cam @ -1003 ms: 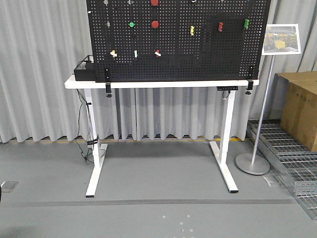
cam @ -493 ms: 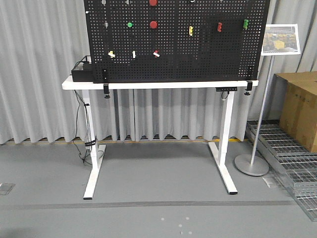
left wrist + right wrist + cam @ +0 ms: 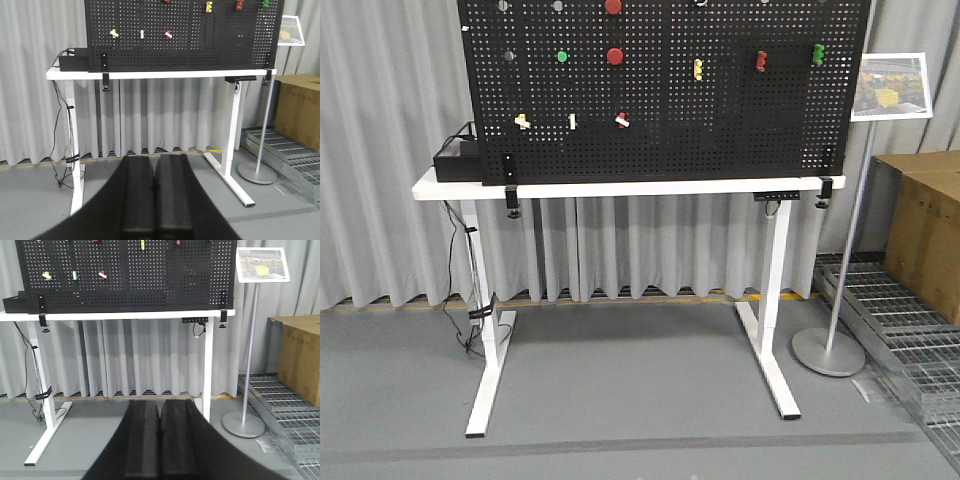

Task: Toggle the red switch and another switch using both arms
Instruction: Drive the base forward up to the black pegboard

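Observation:
The red switch (image 3: pixel 622 120) is a small red lever with a white tip, low on the black pegboard (image 3: pixel 740 120). It also shows as the red switch (image 3: pixel 168 34) in the left wrist view and the red switch (image 3: pixel 102 274) in the right wrist view. The pale yellow switch (image 3: pixel 523 121) sits further left on the same row, with a white toggle (image 3: pixel 572 121) between them. The yellow switch (image 3: pixel 114 33) (image 3: pixel 47 275) shows in both wrist views too. My left gripper (image 3: pixel 154 159) and right gripper (image 3: pixel 159 404) are both shut on nothing, low and far from the board. Neither appears in the front view.
The pegboard stands on a white desk (image 3: pixel 650 187) with a black box (image 3: pixel 458 160) at its left end and cables down the left leg. Round red buttons (image 3: pixel 615 55) sit higher up. A sign stand (image 3: pixel 828 350), a cardboard box (image 3: pixel 925 230) and floor grates (image 3: pixel 900 340) are at the right.
The desk and pegboard have grown larger and shifted left in the front view, so the view has come closer. The switches look unchanged.

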Controlling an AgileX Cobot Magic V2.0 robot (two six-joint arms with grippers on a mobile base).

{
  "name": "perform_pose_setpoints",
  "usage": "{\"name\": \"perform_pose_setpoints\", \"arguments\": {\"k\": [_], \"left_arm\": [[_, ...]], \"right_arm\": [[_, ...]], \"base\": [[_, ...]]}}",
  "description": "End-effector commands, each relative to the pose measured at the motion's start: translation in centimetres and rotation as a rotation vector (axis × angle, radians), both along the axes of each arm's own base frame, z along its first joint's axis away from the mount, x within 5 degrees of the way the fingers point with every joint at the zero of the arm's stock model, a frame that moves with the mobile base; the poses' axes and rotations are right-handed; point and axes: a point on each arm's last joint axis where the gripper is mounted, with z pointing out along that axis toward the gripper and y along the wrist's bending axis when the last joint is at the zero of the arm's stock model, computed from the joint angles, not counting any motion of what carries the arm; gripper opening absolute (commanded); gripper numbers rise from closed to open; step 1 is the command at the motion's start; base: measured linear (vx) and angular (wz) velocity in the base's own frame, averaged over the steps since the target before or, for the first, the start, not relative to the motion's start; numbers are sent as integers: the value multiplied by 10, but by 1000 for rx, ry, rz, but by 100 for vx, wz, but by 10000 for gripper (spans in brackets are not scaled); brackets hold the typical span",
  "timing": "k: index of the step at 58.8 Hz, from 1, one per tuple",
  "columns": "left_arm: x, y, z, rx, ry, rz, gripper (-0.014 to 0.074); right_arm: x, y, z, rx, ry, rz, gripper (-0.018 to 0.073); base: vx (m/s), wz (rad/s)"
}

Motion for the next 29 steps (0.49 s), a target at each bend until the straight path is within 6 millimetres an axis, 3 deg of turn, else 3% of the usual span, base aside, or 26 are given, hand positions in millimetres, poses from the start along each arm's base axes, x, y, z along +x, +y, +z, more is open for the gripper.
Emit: {"name": "perform_pose_setpoints", "arguments": {"k": [1, 29], "left_arm": [[-1, 1, 2, -27, -82, 9, 3], [-1, 1, 2, -27, -81, 9, 3]], "right_arm": [[-1, 0, 6, -10, -86, 4, -6], [-1, 0, 6, -10, -86, 4, -6]], "base": [[35, 1], [44, 12]]}}
